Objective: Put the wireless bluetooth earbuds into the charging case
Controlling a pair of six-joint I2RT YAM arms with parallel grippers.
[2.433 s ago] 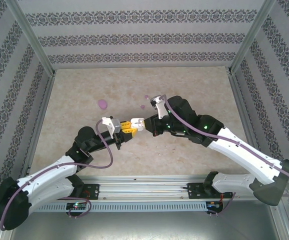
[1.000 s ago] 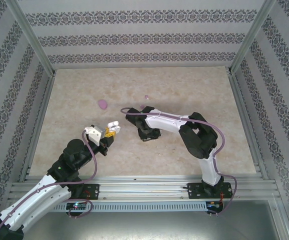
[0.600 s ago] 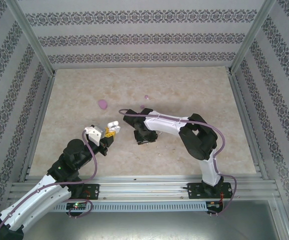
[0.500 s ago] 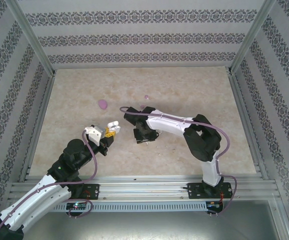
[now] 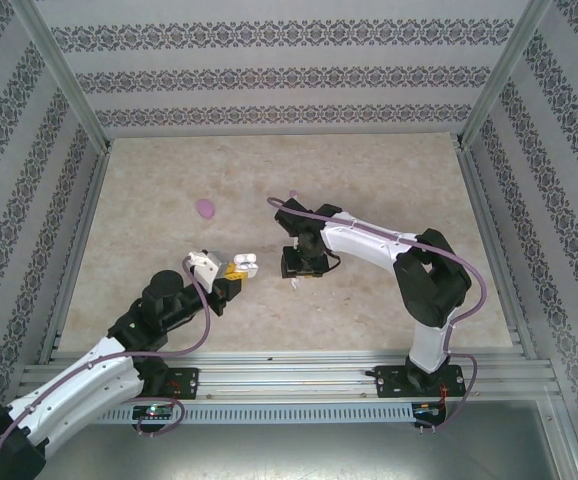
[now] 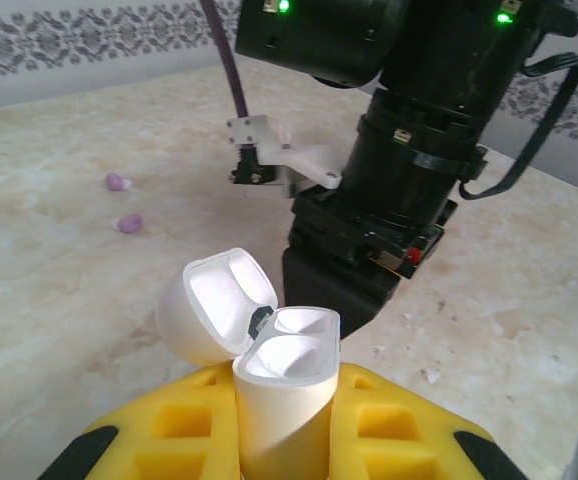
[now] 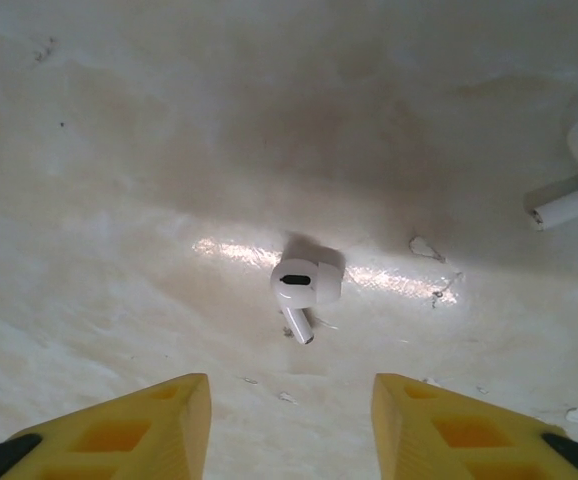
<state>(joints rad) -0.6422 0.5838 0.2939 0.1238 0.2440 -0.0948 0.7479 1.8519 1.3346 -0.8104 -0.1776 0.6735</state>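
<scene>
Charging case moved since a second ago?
Yes. The charging case, held in the left gripper, shifted right and toward the near edge, farther from the purple blob.

Lab test cell: aluminium frame (image 5: pixel 64 82), wallpaper panels (image 5: pixel 289 70), marble-look tabletop (image 5: pixel 389 180)

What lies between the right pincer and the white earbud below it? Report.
Bare tabletop with a few pale flecks separates the open right pincer from the white earbud, in the right wrist view.

A: What is lying on the beige marbled table (image 5: pixel 389 180)?
B: A white earbud (image 7: pixel 305 284) is lying near a second white earbud (image 7: pixel 569 205). Two purple buds (image 6: pixel 129 222) are resting close together, and a purple oval piece (image 5: pixel 205 208) is lying alone.
</scene>
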